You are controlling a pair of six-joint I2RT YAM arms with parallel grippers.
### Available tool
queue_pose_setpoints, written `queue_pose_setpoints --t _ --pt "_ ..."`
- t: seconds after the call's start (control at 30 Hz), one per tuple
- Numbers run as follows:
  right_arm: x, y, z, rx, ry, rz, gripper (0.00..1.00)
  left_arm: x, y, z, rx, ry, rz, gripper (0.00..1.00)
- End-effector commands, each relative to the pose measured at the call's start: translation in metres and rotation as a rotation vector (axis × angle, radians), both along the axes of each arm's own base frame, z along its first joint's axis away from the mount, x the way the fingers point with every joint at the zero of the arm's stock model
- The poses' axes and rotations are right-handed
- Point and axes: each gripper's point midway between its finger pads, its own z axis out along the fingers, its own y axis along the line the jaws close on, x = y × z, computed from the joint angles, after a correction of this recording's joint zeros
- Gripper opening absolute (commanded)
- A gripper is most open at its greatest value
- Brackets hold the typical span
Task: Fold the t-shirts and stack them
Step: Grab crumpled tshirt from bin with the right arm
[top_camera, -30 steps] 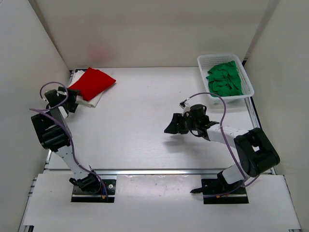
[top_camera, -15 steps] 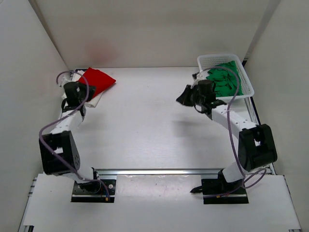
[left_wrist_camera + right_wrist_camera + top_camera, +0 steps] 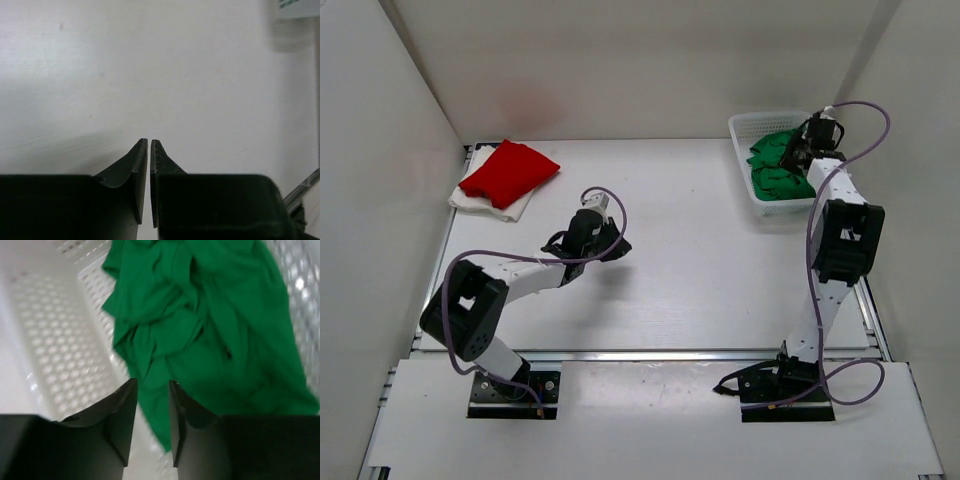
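Observation:
The red t-shirt (image 3: pixel 510 170) lies folded on the white t-shirt (image 3: pixel 518 208) at the back left of the table. The green t-shirt (image 3: pixel 778 168) (image 3: pixel 210 315) sits crumpled in the white mesh basket (image 3: pixel 745 126) at the back right. My left gripper (image 3: pixel 613 245) (image 3: pixel 150 141) hovers low over bare table near the middle, jaws shut to a thin slit with nothing between them. My right gripper (image 3: pixel 799 152) (image 3: pixel 152 386) hangs over the basket, jaws a little apart, with a tongue of green cloth showing in the gap.
The basket's perforated wall (image 3: pixel 50 340) lies left of the right fingers. White walls enclose the table on three sides. A metal rail (image 3: pixel 650 352) runs along the near edge, with both arm bases in front of it.
My left arm swung from the red and white pile to the table's middle, and its jaws closed. My right arm reached from mid-table to over the green t-shirt in the basket.

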Motion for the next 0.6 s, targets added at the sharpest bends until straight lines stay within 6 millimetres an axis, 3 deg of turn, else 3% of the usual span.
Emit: queue_pose_setpoints --t 0.0,0.03,0.13,0.17,0.23,0.33,0.37,0.4,0.47,0.5,0.57 --pt "0.032 -0.019 -0.004 -0.094 0.028 0.009 0.31 -0.009 0.004 -0.017 0.021 0.015 -0.022 0.19" --pt "0.043 -0.022 -0.016 -0.101 0.054 0.019 0.38 -0.014 0.002 -0.02 0.017 0.016 -0.04 0.2" --pt "0.066 -0.034 -0.032 -0.131 0.093 0.006 0.45 -0.025 -0.01 -0.027 0.011 0.027 -0.078 0.21" --pt "0.067 -0.03 -0.039 -0.121 0.12 0.02 0.46 -0.027 -0.011 -0.029 0.011 0.03 -0.087 0.22" --pt "0.088 -0.029 -0.052 -0.119 0.124 0.021 0.46 -0.03 -0.016 -0.027 -0.002 0.032 -0.102 0.21" --pt "0.091 -0.025 -0.064 -0.097 0.119 0.025 0.46 -0.029 -0.017 -0.023 -0.021 0.028 -0.104 0.21" --pt "0.094 -0.025 -0.068 -0.099 0.116 0.024 0.4 -0.026 -0.016 -0.023 -0.019 0.025 -0.098 0.21" --pt "0.093 -0.023 -0.067 -0.095 0.122 0.023 0.22 -0.026 -0.014 -0.021 -0.016 0.019 -0.096 0.21" --pt "0.102 -0.02 -0.049 -0.094 0.083 0.027 0.04 -0.023 -0.011 -0.02 -0.024 0.024 -0.086 0.21" --pt "0.103 -0.02 -0.044 -0.095 0.075 0.024 0.0 -0.023 -0.013 -0.017 -0.03 0.02 -0.091 0.21" --pt "0.107 -0.003 -0.006 -0.094 0.006 0.062 0.0 -0.021 -0.011 -0.016 -0.032 0.019 -0.081 0.22"
